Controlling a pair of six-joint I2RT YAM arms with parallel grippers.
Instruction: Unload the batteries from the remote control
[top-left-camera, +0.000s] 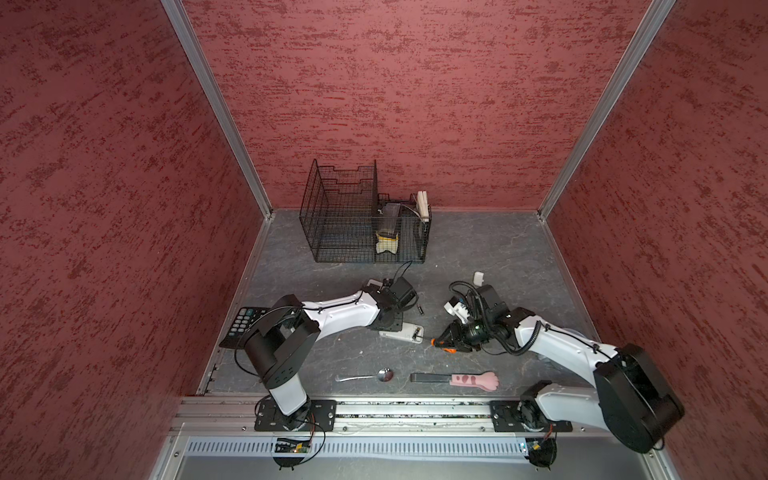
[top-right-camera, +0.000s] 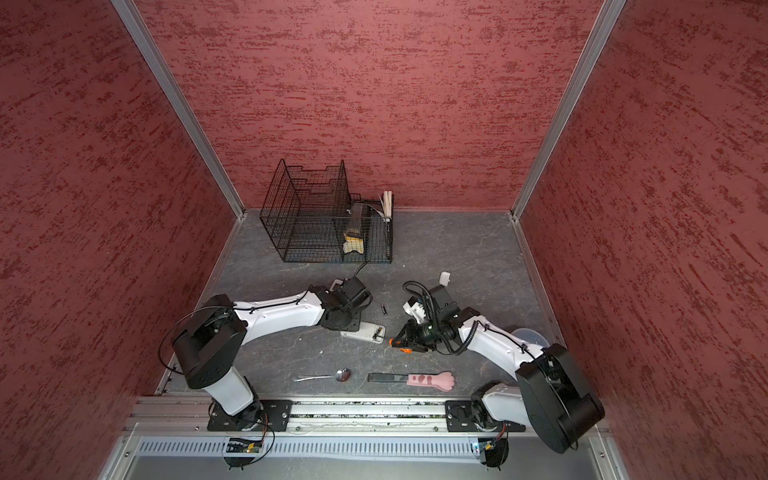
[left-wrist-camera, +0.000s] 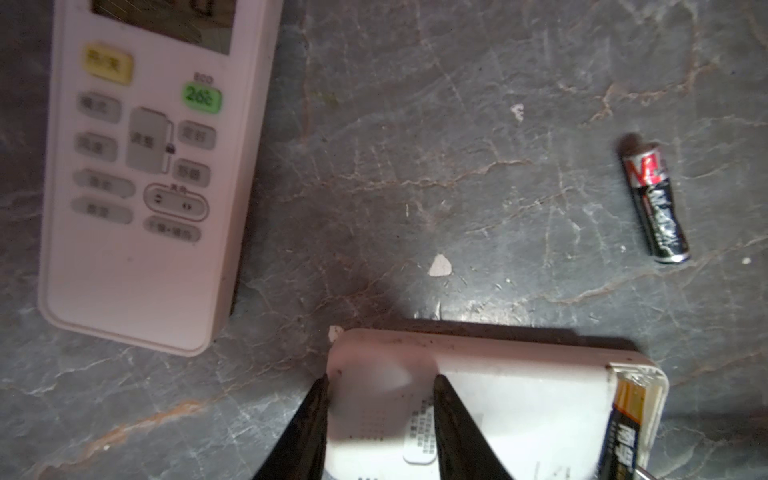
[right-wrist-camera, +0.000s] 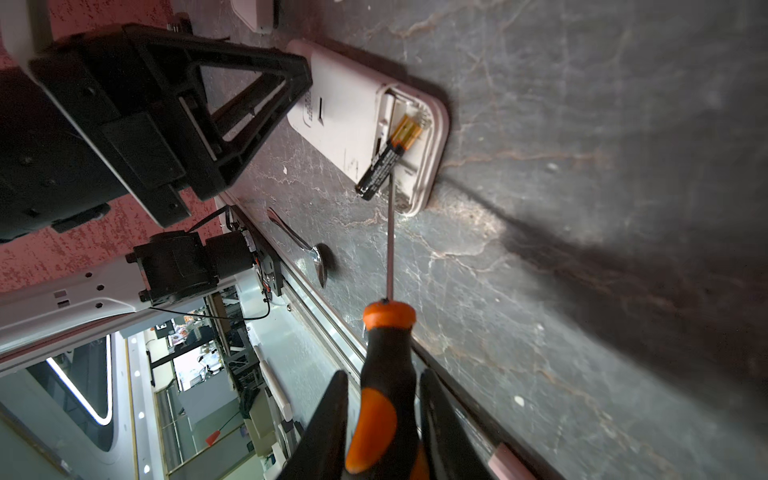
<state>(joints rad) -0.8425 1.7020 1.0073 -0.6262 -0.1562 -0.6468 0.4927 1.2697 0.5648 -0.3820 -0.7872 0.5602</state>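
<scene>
One battery is sitting tilted in the open compartment at the end of the remote control, which is lying face down. Its gold end is resting down in the bay and its black end is poking up over the rim. I'm running the screwdriver straight at it, and the thin shaft is meeting the battery's raised black end. My right gripper is clamping the orange-and-black handle between both fingers, so that battery is lying dead ahead of this hand, out at the far tip of the shaft and well clear of my fingers.

My left gripper is standing partly open at the remote's other end. One fingertip is sitting at the short edge and one is pressing on the white back, gripping nothing. From here the battery is lying off at the opposite end.

A loose battery is lying flat on the grey table, near the remote but apart from it, between my two grippers. A second remote is lying face up close to my left hand.
</scene>
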